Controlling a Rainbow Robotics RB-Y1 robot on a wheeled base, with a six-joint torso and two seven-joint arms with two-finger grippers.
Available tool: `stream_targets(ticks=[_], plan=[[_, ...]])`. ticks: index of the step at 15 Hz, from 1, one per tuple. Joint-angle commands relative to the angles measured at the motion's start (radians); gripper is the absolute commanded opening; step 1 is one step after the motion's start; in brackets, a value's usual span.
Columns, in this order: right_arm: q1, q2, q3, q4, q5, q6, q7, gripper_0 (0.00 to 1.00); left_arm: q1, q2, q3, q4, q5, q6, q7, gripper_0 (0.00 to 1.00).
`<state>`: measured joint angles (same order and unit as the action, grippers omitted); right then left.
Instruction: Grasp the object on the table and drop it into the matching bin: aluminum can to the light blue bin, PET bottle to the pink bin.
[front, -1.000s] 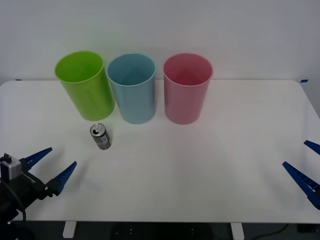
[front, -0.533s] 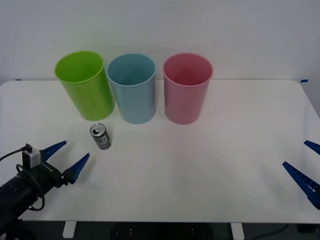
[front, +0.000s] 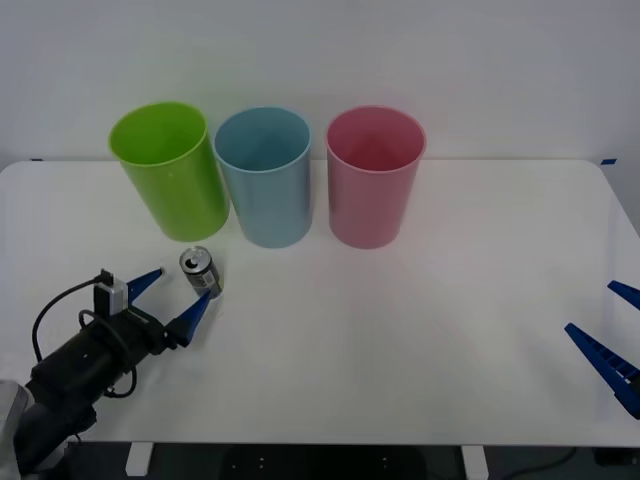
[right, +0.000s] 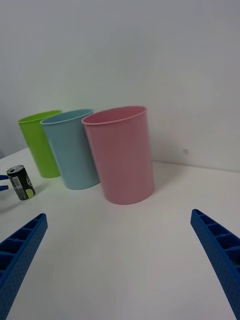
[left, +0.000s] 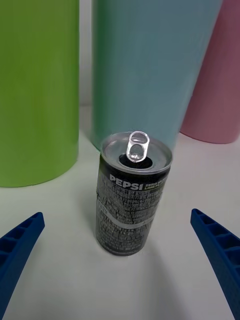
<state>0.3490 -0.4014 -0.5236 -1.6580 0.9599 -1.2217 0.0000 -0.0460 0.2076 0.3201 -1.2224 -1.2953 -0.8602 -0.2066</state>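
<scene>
Front view shows the small dark grey-black aluminum can (front: 201, 274) with silver lid and pull tab standing upright on the large white table (front: 420, 330), just in front of the gap between the tall lime green plastic bin (front: 172, 171) and the tall light blue plastic bin (front: 264, 177). The tall pink plastic bin (front: 375, 177) stands beside the blue one, on its far side from the green. The left gripper (front: 171, 296) sits low over the table with its blue ribbed jaws spread wide and holding nothing; one jaw tip is near the can's base, the other off to the can's left, so the can lies just ahead of the opening and slightly toward the robot's right of its centre. In the left wrist view the can (left: 133, 192) stands straight ahead, centred between the two open fingers, its long axis vertical. The left arm is clearly nearer. The right gripper (front: 618, 340) waits at the table's right edge, jaws also apart and empty, well away from the can. The grasp probably calls for a short forward advance before closing.
</scene>
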Motion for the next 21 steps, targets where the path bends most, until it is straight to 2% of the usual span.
stream_targets(ticks=[1,4,9,16,17,18,19,21], plan=[[0.000,0.000,0.000,0.000,0.000,0.000,0.000,1.00,-0.028,-0.025,0.000,0.020,-0.021,0.015,-0.001,1.00],[0.000,0.000,0.000,0.000,0.000,0.000,0.000,1.00,-0.083,-0.025,-0.003,0.092,-0.021,0.018,-0.017,1.00],[0.000,0.000,0.000,0.000,0.000,0.000,0.000,1.00,-0.130,-0.025,-0.009,0.144,-0.025,0.032,-0.040,1.00],[0.000,0.000,0.000,0.000,0.000,0.000,0.000,1.00,-0.137,-0.025,-0.029,0.147,-0.025,0.046,-0.053,1.00],[0.000,0.000,0.000,0.000,0.000,0.000,0.000,1.00,-0.137,-0.025,-0.027,0.147,-0.027,0.046,-0.053,0.68],[0.000,0.000,0.000,0.000,0.000,0.000,0.000,1.00,-0.137,-0.025,-0.029,0.147,-0.027,0.049,-0.053,0.15],[0.000,0.000,0.000,0.000,0.000,0.000,0.000,1.00,-0.137,-0.025,-0.032,0.147,-0.025,0.056,-0.053,0.00],[0.000,0.000,0.000,0.000,0.000,0.000,0.000,1.00,-0.137,-0.025,-0.035,0.147,-0.025,0.060,-0.053,0.00]])
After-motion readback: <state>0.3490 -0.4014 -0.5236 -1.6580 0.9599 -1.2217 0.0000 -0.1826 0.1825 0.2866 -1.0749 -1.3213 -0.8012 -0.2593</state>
